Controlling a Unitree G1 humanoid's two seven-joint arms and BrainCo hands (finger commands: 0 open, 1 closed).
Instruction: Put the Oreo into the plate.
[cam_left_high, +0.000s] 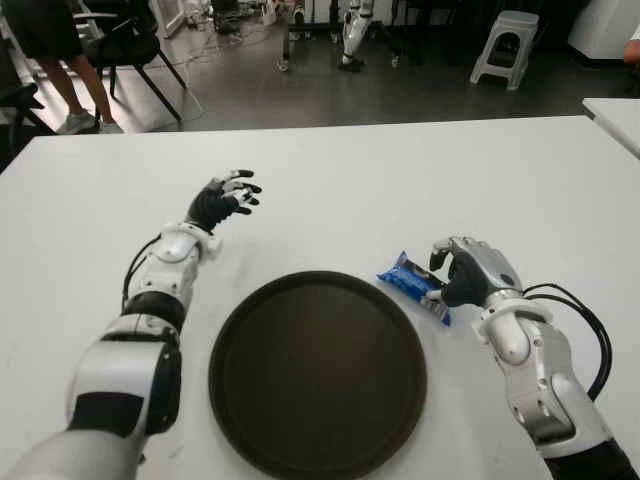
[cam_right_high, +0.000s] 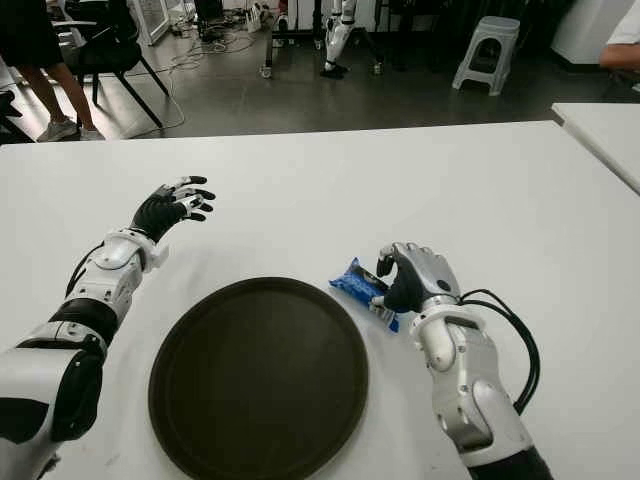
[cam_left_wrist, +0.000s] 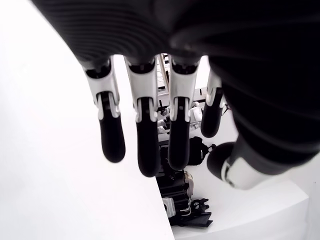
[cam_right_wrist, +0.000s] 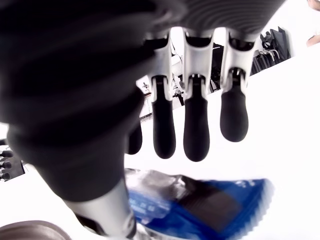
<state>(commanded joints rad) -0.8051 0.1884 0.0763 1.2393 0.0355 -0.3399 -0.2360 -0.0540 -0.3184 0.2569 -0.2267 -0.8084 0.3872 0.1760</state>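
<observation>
"Reaching for the cookie pack (cam_left_high: 412, 285), is the right hand (cam_left_high: 468, 272) holding it?"

"Not fully, I think. Its fingers are hanging loose over the blue pack, and the pack is lying on the white surface (cam_left_high: 400, 180), just beside the plate's (cam_left_high: 318, 372) rim. It is probably there to grab it."

"What is the left hand (cam_left_high: 226, 198) doing?"

"It is waiting open, past the plate on the left, holding nothing."

"What is the wrist camera adding?"

"It is showing the fingers (cam_right_wrist: 196, 132) not yet touching the pack."
</observation>
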